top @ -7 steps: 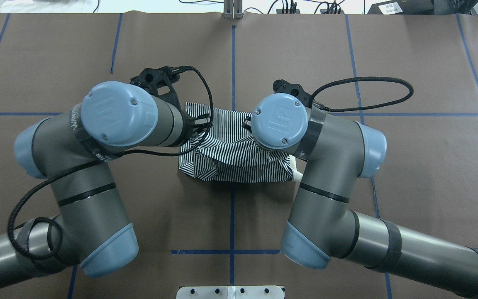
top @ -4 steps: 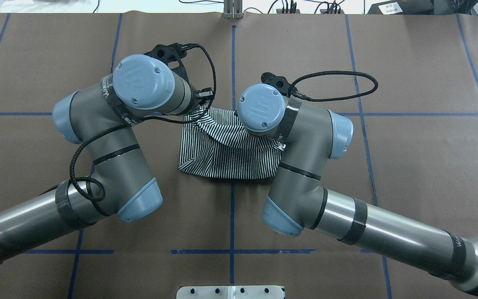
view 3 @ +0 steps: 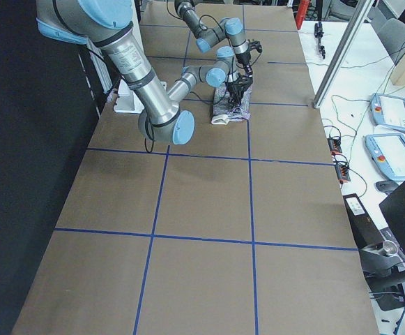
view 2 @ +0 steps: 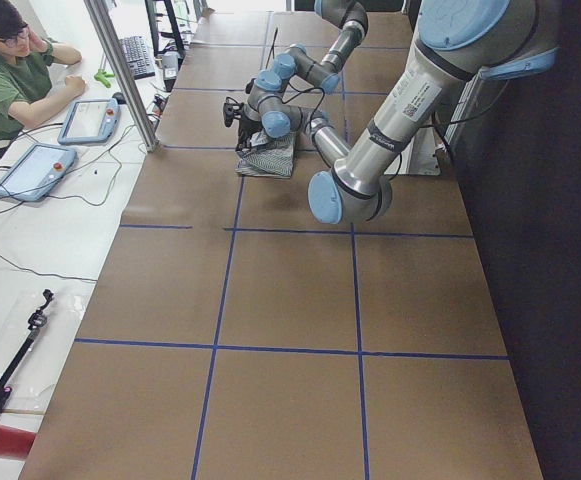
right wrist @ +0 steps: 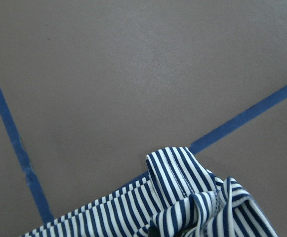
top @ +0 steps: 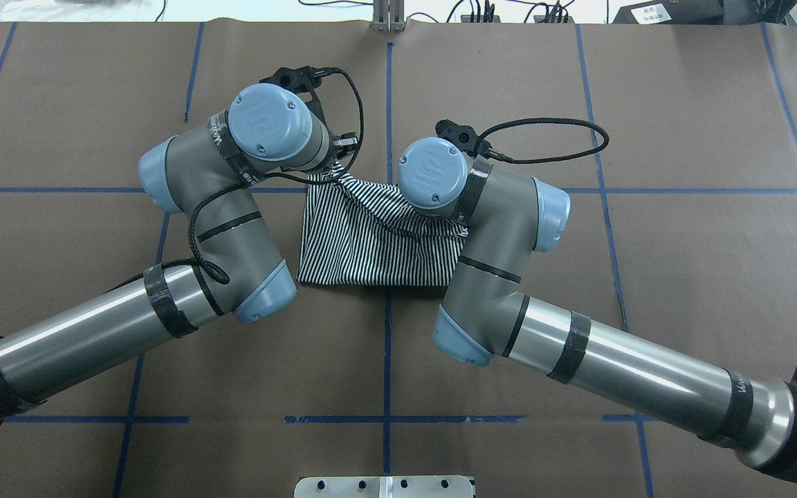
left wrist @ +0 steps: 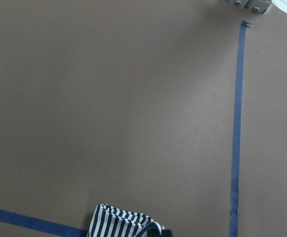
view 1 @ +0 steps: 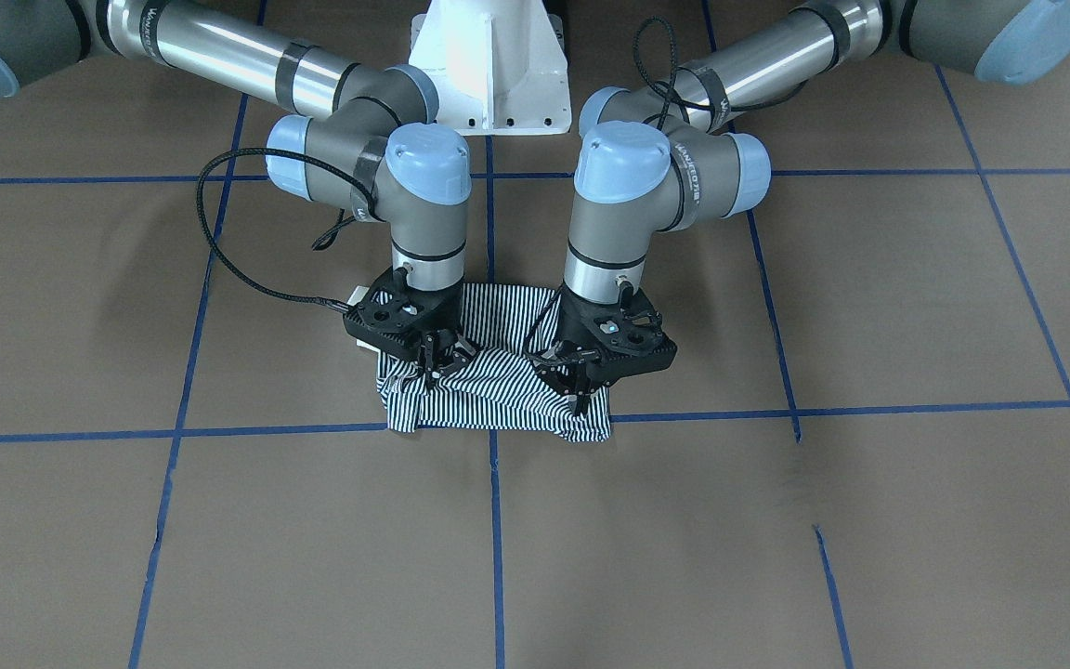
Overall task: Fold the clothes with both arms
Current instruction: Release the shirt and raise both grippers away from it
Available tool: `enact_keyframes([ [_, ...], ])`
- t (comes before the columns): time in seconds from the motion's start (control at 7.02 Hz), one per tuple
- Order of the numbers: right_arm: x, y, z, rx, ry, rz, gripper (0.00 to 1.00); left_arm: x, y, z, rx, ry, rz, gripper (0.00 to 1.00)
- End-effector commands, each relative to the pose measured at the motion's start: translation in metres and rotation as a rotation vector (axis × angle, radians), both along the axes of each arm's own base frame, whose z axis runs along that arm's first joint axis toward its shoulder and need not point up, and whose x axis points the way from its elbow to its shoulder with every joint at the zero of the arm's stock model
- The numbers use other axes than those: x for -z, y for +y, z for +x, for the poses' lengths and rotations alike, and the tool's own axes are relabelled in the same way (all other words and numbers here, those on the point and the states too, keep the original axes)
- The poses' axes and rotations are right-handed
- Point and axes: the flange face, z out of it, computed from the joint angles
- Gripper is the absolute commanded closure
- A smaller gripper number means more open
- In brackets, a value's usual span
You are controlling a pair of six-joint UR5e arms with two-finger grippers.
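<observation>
L gripper & R gripper each pinch bunched, thin-striped shirt fabric.

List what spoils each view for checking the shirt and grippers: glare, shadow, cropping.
Front-facing view: sharp, evenly lit, the striped shirt, left gripper and right gripper all clear; glare only on the silver forearms. Overhead view: wrist joints largely hide both grippers. Side views: shirt tiny, one side black. Wrist views: shirt cropped at the bottom edge.
</observation>
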Motion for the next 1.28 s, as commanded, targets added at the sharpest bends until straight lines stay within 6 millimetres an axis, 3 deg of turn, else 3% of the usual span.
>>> enact_keyframes([
  [0.0, 0.0, -0.012, 0.006, 0.041, 0.021, 0.044, 0.42, -0.009, -0.002, 0.002, -0.046, -0.033, 0.05, 0.48],
  [0.14, 0.015, -0.016, 0.012, 0.07, 0.018, 0.083, 0.0, -0.004, -0.005, -0.005, -0.108, -0.055, 0.154, 0.0],
  [0.29, 0.028, -0.028, 0.023, 0.098, -0.002, 0.076, 0.0, -0.013, -0.005, -0.022, -0.143, -0.049, 0.179, 0.0],
  [0.43, 0.04, -0.029, 0.03, 0.151, -0.017, 0.103, 0.0, -0.025, -0.014, -0.063, -0.215, -0.039, 0.237, 0.0],
  [0.57, 0.048, -0.024, 0.035, 0.162, -0.027, 0.125, 0.0, -0.048, -0.017, -0.098, -0.281, -0.041, 0.294, 0.0],
  [0.71, 0.05, -0.002, 0.024, 0.189, -0.031, 0.145, 0.0, -0.056, -0.019, -0.105, -0.289, -0.037, 0.306, 0.0],
  [1.0, 0.045, 0.07, -0.037, 0.262, 0.104, 0.283, 0.0, -0.054, -0.019, -0.105, -0.282, -0.032, 0.302, 0.0],
  [1.14, 0.039, 0.084, -0.048, 0.28, 0.14, 0.284, 0.0, -0.056, -0.019, -0.105, -0.281, -0.032, 0.298, 0.0],
])
